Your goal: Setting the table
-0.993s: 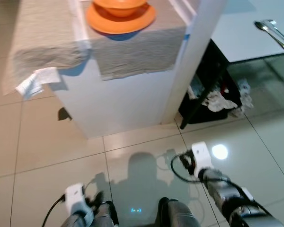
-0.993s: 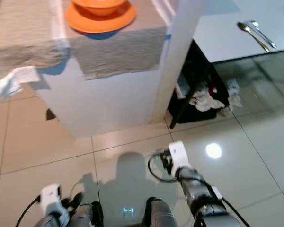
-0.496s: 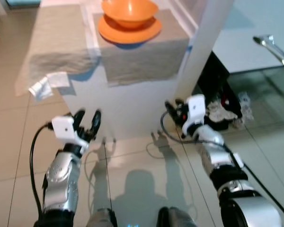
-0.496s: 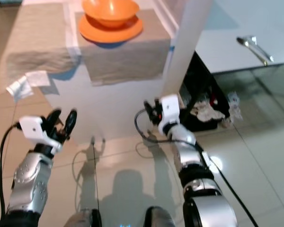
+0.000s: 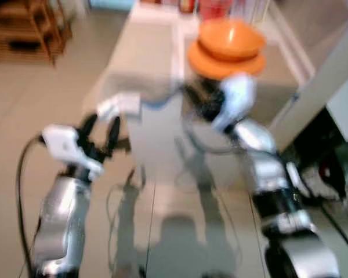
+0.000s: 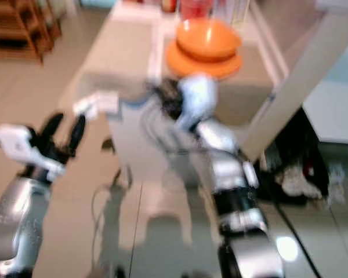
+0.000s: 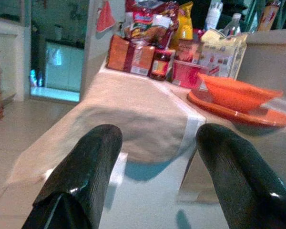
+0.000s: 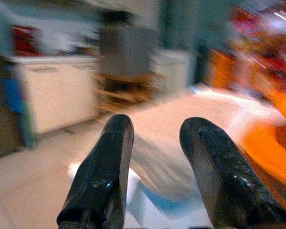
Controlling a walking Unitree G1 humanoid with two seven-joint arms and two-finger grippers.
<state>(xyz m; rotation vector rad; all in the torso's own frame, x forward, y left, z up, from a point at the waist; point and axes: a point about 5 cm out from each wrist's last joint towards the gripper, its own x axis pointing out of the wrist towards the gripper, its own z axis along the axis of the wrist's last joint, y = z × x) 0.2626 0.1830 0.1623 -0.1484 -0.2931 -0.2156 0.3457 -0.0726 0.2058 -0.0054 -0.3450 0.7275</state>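
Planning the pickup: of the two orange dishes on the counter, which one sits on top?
The orange bowl: deep and rounded, it rests on the flat orange plate, whose rim spreads out beneath it.

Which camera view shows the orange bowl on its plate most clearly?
The left wrist view: the orange bowl sits sharp on the orange plate, seen from the side above the left gripper's right-hand finger. Both eye views show them from above, blurred. The right wrist view gives an orange blur at its edge.

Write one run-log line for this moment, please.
left hand open, empty | right hand open, empty | orange bowl on orange plate, table
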